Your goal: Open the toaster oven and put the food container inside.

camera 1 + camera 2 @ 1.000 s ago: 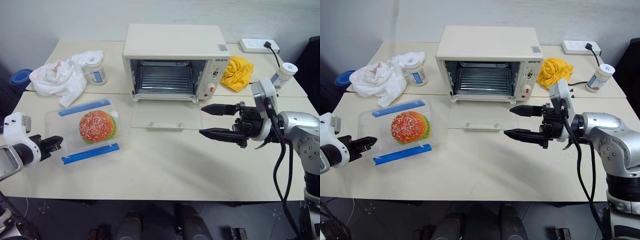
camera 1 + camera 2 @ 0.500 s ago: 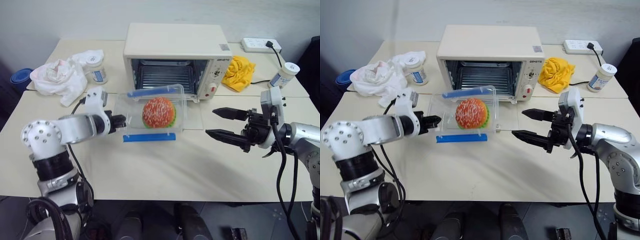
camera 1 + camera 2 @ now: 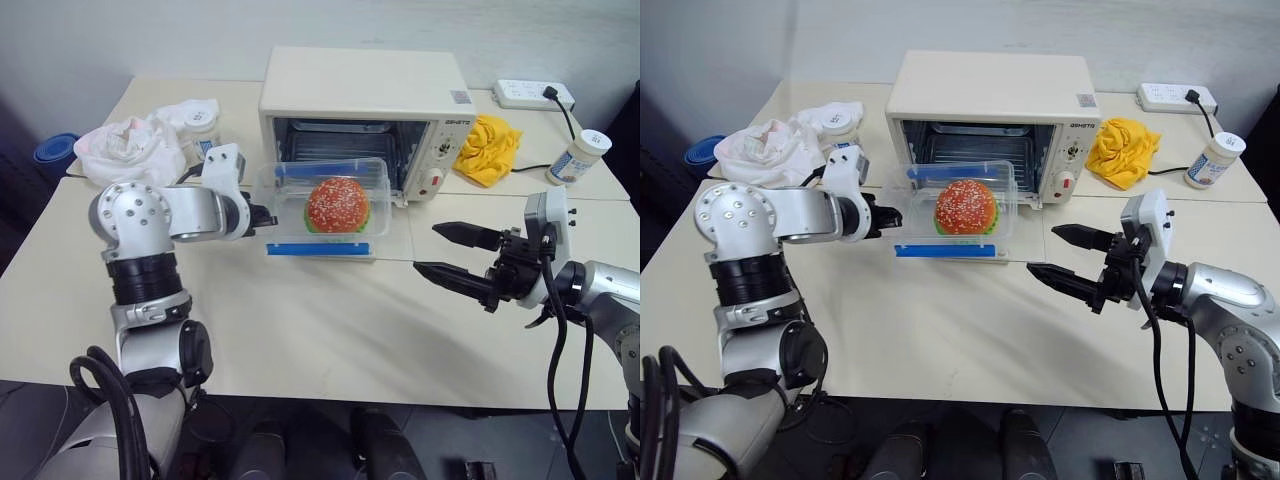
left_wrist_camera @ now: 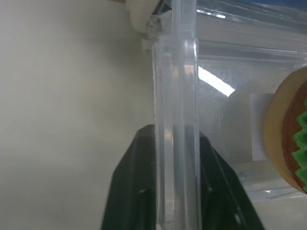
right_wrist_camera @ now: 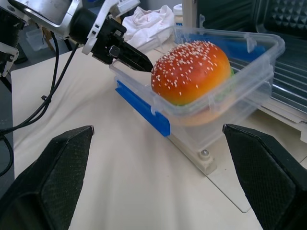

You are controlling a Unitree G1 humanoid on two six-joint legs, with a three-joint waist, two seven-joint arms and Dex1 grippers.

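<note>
Left gripper [image 3: 262, 215] pinches the 9 o'clock rim of the food container [image 3: 325, 207], held over the lowered door, directly before the open toaster oven [image 3: 365, 115]. Right gripper [image 3: 438, 251], at the container's 4 o'clock, stands spread wide, empty.

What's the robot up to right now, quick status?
Left gripper clamped on food container, held over the open toaster oven door. Right gripper open, empty, waiting alongside. Oven mouth unobstructed.

white cloth [image 3: 132, 149], yellow cloth [image 3: 489, 148], power strip [image 3: 535, 94], white jar [image 3: 578, 156]
</note>
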